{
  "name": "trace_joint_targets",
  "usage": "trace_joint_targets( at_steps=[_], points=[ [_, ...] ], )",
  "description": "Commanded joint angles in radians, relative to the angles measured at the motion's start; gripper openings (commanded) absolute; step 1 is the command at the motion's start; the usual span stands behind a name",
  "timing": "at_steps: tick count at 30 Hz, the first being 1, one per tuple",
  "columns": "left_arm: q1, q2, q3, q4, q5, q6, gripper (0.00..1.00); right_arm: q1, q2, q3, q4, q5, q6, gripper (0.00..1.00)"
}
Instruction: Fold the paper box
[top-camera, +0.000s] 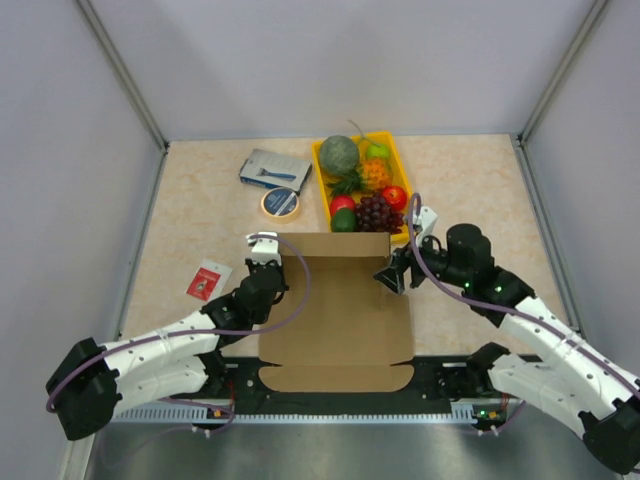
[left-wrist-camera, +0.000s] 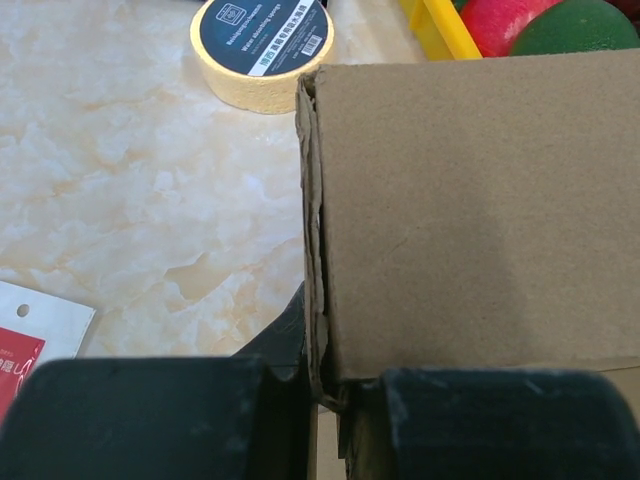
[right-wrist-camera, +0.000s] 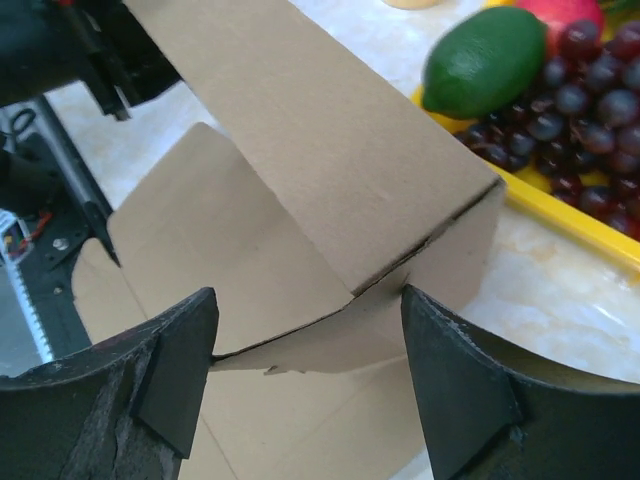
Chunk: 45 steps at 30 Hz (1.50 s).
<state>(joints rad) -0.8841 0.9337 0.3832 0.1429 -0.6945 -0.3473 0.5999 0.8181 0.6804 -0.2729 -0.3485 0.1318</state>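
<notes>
The paper box (top-camera: 335, 310) is a brown cardboard sheet lying flat between the arms, with its far wall folded upright. My left gripper (top-camera: 265, 262) is at the far left corner. In the left wrist view it (left-wrist-camera: 330, 410) is shut on the thin upright cardboard edge (left-wrist-camera: 315, 250) of that corner. My right gripper (top-camera: 392, 272) is at the far right corner. In the right wrist view it (right-wrist-camera: 310, 350) is open, its fingers (right-wrist-camera: 180, 370) wide apart on either side of the raised corner flap (right-wrist-camera: 330, 150), and the left finger touches the flap's edge.
A yellow fruit tray (top-camera: 322, 165) with melon, grapes and other fruit stands just behind the box; its rim (right-wrist-camera: 570, 215) is close to the right gripper. A tape roll (top-camera: 281, 203), a blue-grey packet (top-camera: 274, 168) and a red packet (top-camera: 207, 280) lie to the left.
</notes>
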Motion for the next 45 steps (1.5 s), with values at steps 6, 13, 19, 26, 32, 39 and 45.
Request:
trace_joint_targets(
  at_steps=[6, 13, 19, 26, 32, 39, 45],
  points=[
    [-0.012, -0.030, 0.014, 0.037, 0.078, -0.018, 0.00, 0.029, 0.046, -0.142, 0.429, -0.276, 0.235, 0.83],
    [-0.010, -0.055, 0.008, 0.032, 0.078, -0.021, 0.00, 0.031, -0.031, -0.062, 0.101, 0.115, 0.054, 0.84],
    [-0.010, -0.042, 0.009, 0.035, 0.081, -0.024, 0.00, 0.050, -0.037, -0.126, 0.178, 0.238, 0.006, 0.72],
    [-0.010, -0.036, 0.029, 0.034, 0.096, -0.022, 0.00, 0.113, -0.040, -0.203, 0.356, 0.384, -0.009, 0.68],
    [-0.010, -0.026, 0.037, 0.029, 0.093, -0.082, 0.00, 0.273, 0.036, -0.246, 0.477, 0.765, -0.015, 0.62],
    [-0.010, 0.004, 0.075, -0.017, 0.087, -0.114, 0.00, 0.368, 0.200, -0.271, 0.675, 1.075, -0.083, 0.43],
    [-0.010, -0.038, 0.083, -0.068, 0.070, -0.133, 0.00, 0.383, 0.266, -0.266, 0.730, 1.187, -0.098, 0.33]
  ],
)
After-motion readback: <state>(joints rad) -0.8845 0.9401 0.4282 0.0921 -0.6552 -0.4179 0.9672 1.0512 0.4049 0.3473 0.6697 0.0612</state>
